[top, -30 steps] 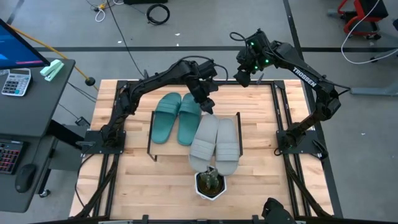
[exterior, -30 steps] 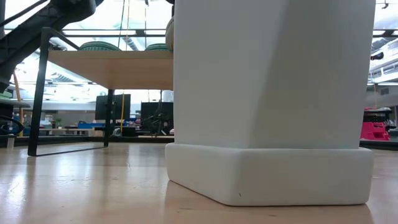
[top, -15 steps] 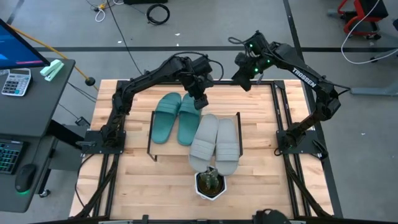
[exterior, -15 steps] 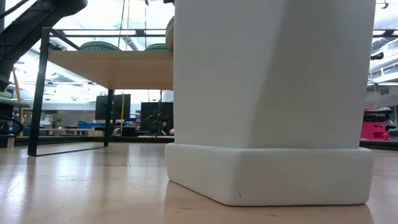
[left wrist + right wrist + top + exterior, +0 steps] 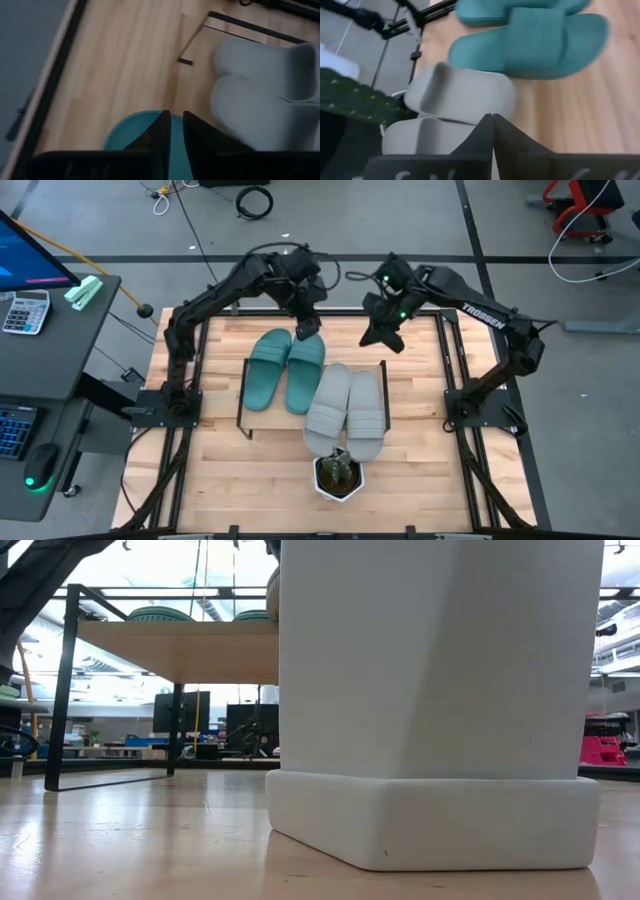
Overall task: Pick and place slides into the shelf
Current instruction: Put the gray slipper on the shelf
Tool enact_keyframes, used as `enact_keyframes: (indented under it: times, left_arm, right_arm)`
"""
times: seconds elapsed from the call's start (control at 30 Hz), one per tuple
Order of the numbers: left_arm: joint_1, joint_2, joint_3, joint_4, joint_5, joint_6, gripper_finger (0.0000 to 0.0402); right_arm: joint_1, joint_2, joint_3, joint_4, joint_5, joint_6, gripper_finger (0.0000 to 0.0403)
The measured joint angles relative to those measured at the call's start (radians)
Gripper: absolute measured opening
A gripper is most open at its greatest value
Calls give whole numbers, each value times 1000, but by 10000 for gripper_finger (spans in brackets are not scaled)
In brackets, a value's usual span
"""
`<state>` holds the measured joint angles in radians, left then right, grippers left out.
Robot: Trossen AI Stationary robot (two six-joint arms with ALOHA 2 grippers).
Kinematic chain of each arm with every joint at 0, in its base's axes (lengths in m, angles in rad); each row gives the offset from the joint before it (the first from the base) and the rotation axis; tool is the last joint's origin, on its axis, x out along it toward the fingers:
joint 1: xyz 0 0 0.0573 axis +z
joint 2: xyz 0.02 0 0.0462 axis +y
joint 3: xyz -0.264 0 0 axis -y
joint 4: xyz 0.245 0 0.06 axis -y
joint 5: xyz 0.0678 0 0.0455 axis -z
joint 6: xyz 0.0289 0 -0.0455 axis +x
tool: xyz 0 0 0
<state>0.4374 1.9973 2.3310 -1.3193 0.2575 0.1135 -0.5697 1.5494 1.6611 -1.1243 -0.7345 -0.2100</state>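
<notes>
Big white planter block (image 5: 430, 700) fills low view, hiding grey foam slides; only 2 teal sandal tops (image 5: 160, 613) peek above light wood shelf board (image 5: 180, 645).

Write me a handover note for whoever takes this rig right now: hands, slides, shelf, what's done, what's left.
Left hand: shut, empty, raised over the table's far side, just above the teal pair's far end.
Right hand: shut, empty, raised over the far side, right of the teal pair.
Teal slides: side by side on the shelf.
Grey slides: side by side on the shelf to the right, near ends overhanging toward the white planter.
Done: all four slides appear placed.
Left: probably push the grey slides further in, then park both arms.
</notes>
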Motion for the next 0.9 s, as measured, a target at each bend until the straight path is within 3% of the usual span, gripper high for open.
enact_keyframes:
  times: [0.37, 0.9]
  left_arm:
    - [73, -77, 0, -15, -59, 38, 13]
    - [10, -274, 0, -87, -73, -39, 8]
  right_arm:
    - [177, 23, 0, 139, 58, 10, 3]
    - [287, 194, 0, 145, 76, 31, 1]
